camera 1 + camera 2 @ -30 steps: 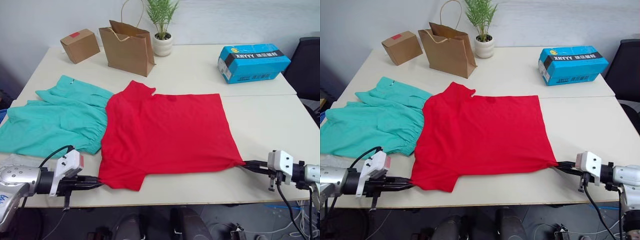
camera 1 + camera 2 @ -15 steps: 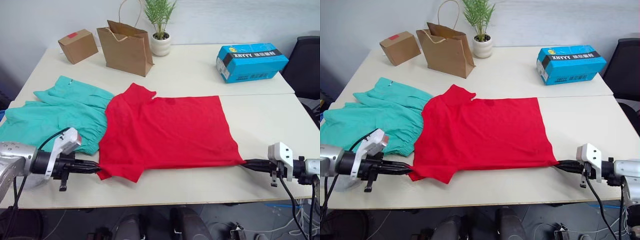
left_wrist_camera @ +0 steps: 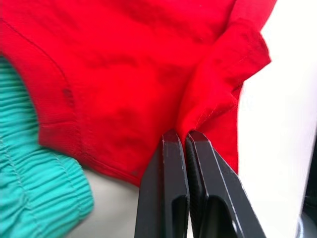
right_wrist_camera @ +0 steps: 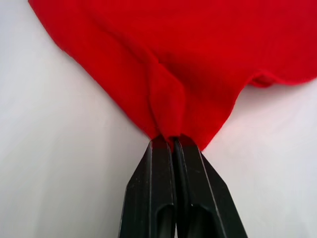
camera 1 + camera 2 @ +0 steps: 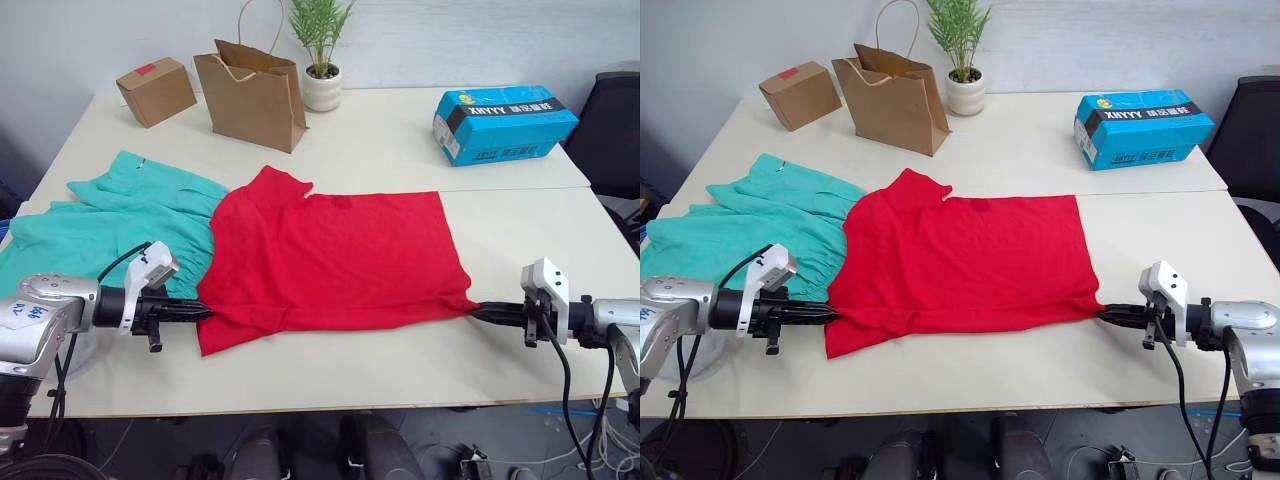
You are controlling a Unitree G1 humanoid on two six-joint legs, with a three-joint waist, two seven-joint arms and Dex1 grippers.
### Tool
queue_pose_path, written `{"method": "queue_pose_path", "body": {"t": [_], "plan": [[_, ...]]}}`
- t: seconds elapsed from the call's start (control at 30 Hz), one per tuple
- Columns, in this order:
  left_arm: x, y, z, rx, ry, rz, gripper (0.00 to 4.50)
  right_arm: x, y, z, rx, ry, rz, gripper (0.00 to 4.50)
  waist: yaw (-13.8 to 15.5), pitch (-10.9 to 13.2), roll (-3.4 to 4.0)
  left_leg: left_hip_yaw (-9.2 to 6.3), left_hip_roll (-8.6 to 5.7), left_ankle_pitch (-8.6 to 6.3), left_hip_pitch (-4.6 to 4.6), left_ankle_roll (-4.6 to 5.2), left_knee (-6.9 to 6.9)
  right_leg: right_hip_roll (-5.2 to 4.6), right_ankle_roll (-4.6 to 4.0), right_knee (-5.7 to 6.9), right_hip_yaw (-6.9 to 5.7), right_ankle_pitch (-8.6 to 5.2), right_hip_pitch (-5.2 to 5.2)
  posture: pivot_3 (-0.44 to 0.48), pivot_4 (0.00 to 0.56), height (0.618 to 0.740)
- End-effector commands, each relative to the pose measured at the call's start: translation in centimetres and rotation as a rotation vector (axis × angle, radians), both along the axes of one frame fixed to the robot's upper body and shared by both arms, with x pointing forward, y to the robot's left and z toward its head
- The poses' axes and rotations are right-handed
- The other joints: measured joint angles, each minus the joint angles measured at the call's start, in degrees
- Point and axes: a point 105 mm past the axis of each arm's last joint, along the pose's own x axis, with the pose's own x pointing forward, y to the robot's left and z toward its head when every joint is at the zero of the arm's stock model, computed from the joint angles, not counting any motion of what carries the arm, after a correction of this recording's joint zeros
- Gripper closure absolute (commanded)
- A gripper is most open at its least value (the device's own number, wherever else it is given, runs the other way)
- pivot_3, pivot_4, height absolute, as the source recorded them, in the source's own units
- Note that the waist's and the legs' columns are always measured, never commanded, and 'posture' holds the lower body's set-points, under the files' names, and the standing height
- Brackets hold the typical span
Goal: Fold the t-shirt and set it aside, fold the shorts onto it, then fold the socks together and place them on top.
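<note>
- Left eye view: the red t-shirt (image 5: 335, 255) lies spread across the middle of the table (image 5: 400, 150), its near edge lifted into folds at both lower corners.
- The left gripper (image 5: 200, 311) has its black fingers (image 3: 171, 193) pressed together on the t-shirt's near left corner, beside the sleeve.
- The right gripper (image 5: 480, 312) has its fingers (image 4: 161, 193) clamped on a pinched fold at the near right hem corner.
- The teal shorts (image 5: 110, 225) lie flat on the robot's left, their gathered waistband touching the t-shirt's left edge.
- At the far edge stand a cardboard box (image 5: 155, 90), a brown paper bag (image 5: 255, 95), a potted plant (image 5: 323, 60) and a blue carton (image 5: 503, 124).
</note>
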Motion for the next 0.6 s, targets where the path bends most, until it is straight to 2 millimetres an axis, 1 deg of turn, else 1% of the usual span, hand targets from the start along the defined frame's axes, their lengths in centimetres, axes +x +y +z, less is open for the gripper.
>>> {"method": "queue_pose_path", "body": {"t": [0.03, 0.1, 0.13, 0.23, 0.33, 0.47, 0.5, 0.53, 0.57, 0.6], "plan": [[0.0, 0.2, 0.2, 0.01, -0.026, 0.005, 4.5, 0.2, 0.2, 1.4, 0.024, -0.034, -0.011, 4.46, 0.11, 0.0, 0.0, 0.0, 0.0, 0.0, 0.0, 0.0, 0.0, 0.0, 0.0, -0.01, 0.0, 0.0, 0.0, 0.0, 0.15, 0.74], [0.0, 0.2, 0.0, 0.007, -0.029, 0.009, 4.5, 0.0, 0.1, 1.4, 0.043, -0.008, -0.03, 4.46, 0.24, 0.0, 0.0, 0.0, -0.01, 0.0, 0.0, 0.0, 0.0, -0.01, 0.0, -0.01, 0.0, 0.0, 0.01, 0.0, 0.15, 0.74], [-0.1, 0.1, 0.0, 0.003, -0.033, 0.01, 4.27, 0.1, 0.0, 1.5, 0.041, -0.024, -0.039, 4.49, 0.33, 0.0, 0.0, 0.0, -0.01, 0.0, 0.0, 0.0, 0.0, -0.01, 0.0, -0.01, 0.0, 0.0, 0.01, 0.0, 0.15, 0.74], [0.0, 0.1, 0.2, -0.024, -0.062, 0.03, 3.53, -0.2, -0.6, 2.1, 0.057, -0.038, -0.074, 3.87, 0.72, 0.0, 0.0, 0.0, 0.0, 0.0, 0.0, 0.0, 0.0, -0.01, 0.0, 0.0, 0.0, 0.0, 0.0, 0.0, 0.15, 0.74], [-0.2, 0.3, 0.3, -0.042, -0.094, 0.048, 2.57, -0.9, -1.1, 2.9, 0.089, -0.041, -0.101, 2.81, 1.05, 0.0, 0.0, 0.0, 0.0, 0.0, -0.01, 0.01, 0.02, -0.01, 0.0, -0.01, 0.0, 0.0, 0.0, 0.0, 0.15, 0.74], [-0.2, 0.6, 0.6, -0.064, -0.146, 0.083, 1.31, -1.9, -1.1, 3.8, 0.137, -0.017, -0.126, 1.42, 1.17, 0.0, 0.0, -0.01, 0.0, -0.02, 0.0, 0.03, 0.01, -0.02, 0.0, -0.02, 0.0, 0.0, 0.02, 0.0, 0.15, 0.74], [-0.2, 0.7, 0.7, -0.074, -0.158, 0.095, 0.98, -1.9, -1.2, 4.0, 0.139, -0.021, -0.138, 1.04, 1.17, -0.01, -0.01, -0.01, 0.0, -0.02, 0.01, 0.03, 0.01, -0.03, 0.0, -0.02, 0.0, 0.0, 0.03, 0.0, 0.15, 0.74], [0.0, 0.7, 1.0, -0.078, -0.186, 0.106, 0.69, -1.8, -1.2, 4.1, 0.139, -0.031, -0.15, 0.76, 1.18, -0.01, -0.01, -0.02, 0.0, -0.02, 0.01, 0.03, 0.01, -0.03, 0.0, -0.02, 0.0, 0.01, 0.03, 0.0, 0.15, 0.74], [0.5, 1.0, 1.4, -0.09, -0.231, 0.144, 0.35, -1.3, -1.4, 4.4, 0.137, -0.065, -0.188, 0.33, 1.18, -0.01, -0.01, -0.02, 0.0, -0.02, 0.0, 0.04, 0.01, -0.03, 0.01, -0.02, 0.0, 0.01, 0.04, 0.0, 0.15, 0.74], [0.9, 1.2, 1.8, -0.102, -0.268, 0.176, 0.05, -0.9, -1.7, 4.5, 0.134, -0.095, -0.22, 0.03, 1.18, -0.01, -0.02, -0.02, -0.01, -0.03, 0.01, 0.05, 0.01, -0.04, 0.01, -0.02, 0.0, 0.01, 0.04, 0.0, 0.15, 0.74]]}}
